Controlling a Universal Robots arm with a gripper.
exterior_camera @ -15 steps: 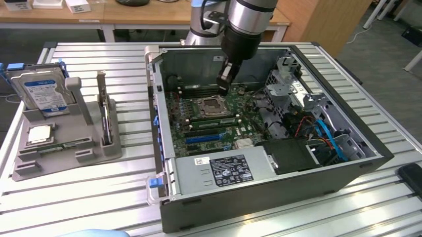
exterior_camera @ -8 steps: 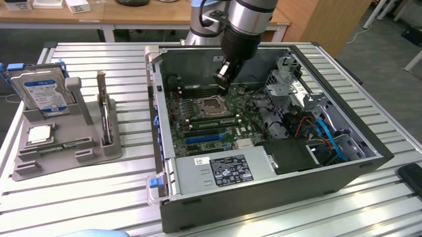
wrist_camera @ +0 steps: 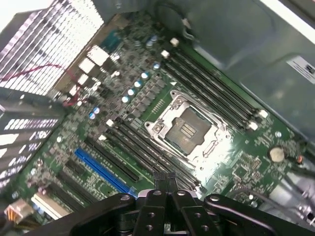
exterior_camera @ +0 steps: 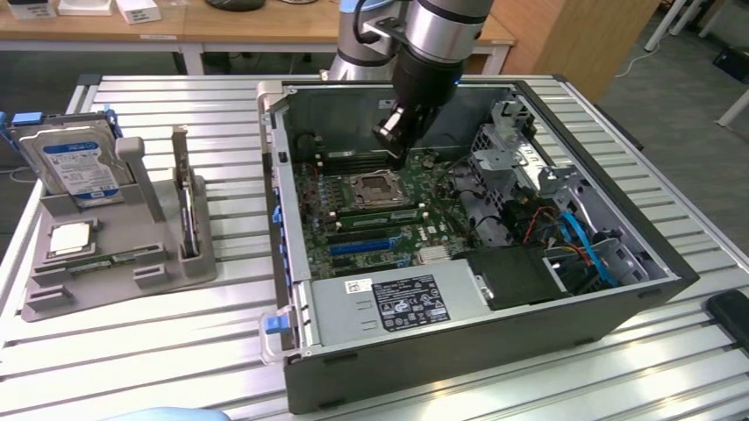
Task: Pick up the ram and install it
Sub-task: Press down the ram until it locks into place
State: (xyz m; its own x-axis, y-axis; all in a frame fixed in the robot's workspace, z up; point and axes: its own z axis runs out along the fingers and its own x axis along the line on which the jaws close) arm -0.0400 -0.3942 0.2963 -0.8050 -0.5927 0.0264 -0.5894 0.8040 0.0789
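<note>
Hovering inside the open computer case [exterior_camera: 298, 263], above the motherboard [wrist_camera: 147, 103], just beside the empty processor socket [wrist_camera: 189, 129] and the dark memory slots [wrist_camera: 142, 147]: gripper [exterior_camera: 394, 139], fingertips [wrist_camera: 161, 178] pinched together with nothing visible between them. Lying open-side-up on the slatted table [exterior_camera: 655, 167], with drive cage and blue cables [exterior_camera: 585, 246] crowding the exterior view's right and the labelled power supply [exterior_camera: 398, 303] along the near wall. Leaves free room only over the board's middle, hemmed by the case walls. Standing well apart, at the exterior view's left, on the grey holder [exterior_camera: 175, 272]: ram [exterior_camera: 182, 197] upright on its edge in a slot, hard drive [exterior_camera: 80, 162] propped behind, processor chip [exterior_camera: 70, 239] flat in its recess.
</note>
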